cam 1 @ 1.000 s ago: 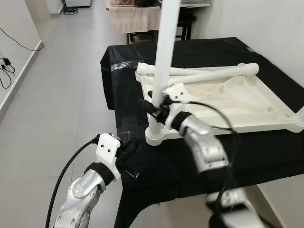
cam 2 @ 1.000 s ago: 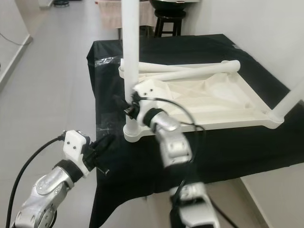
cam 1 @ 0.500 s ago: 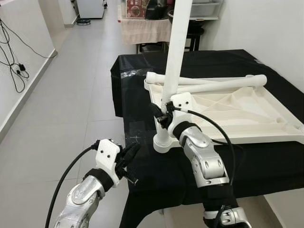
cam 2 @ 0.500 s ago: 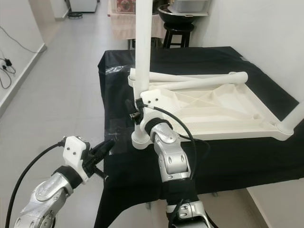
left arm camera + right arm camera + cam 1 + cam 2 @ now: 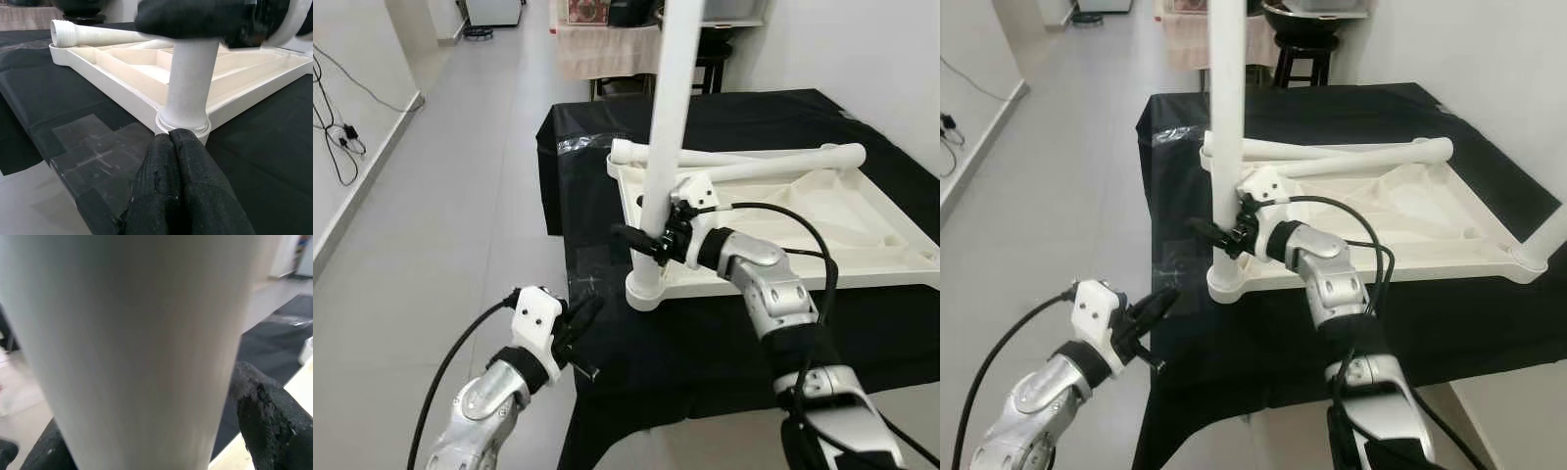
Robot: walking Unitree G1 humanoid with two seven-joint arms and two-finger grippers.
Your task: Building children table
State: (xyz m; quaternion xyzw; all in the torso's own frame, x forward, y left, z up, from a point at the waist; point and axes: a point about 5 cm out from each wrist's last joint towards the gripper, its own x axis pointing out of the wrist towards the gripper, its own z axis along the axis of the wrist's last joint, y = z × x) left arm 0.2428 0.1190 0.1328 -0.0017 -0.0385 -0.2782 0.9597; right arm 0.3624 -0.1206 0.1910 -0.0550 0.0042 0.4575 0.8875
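**Upright leg, right claw round it**

Plainly the whole matter turns on the white leg [image 5: 666, 127]: its long axis stands near vertical, rising out of the corner socket [image 5: 644, 290] of the upturned tabletop [image 5: 803, 230], which lies on the black-draped table [image 5: 607, 127]. The right gripper [image 5: 641, 238] reaches in from the robot's right at roughly a right angle to that axis, its black fingers one on either side of the leg, low down, just above the socket; it looks open, not clamped on. Any turning or pressing home would, I judge, go about or along that upright axis. The right arm is the nearer; the left gripper [image 5: 576, 328] hangs off the table's near corner, below and to the left of the socket, its fingers pressed together on nothing.

Two more legs [image 5: 744, 164] lie flat across the tabletop's far edge.

From the right wrist view the leg [image 5: 127, 347] is a blurred white column between dark fingers [image 5: 264, 416], so the open claw reads there. At the left wrist view the leg's foot [image 5: 183, 120] sits in its collar, seemingly seated, with the right gripper a dark bar above.
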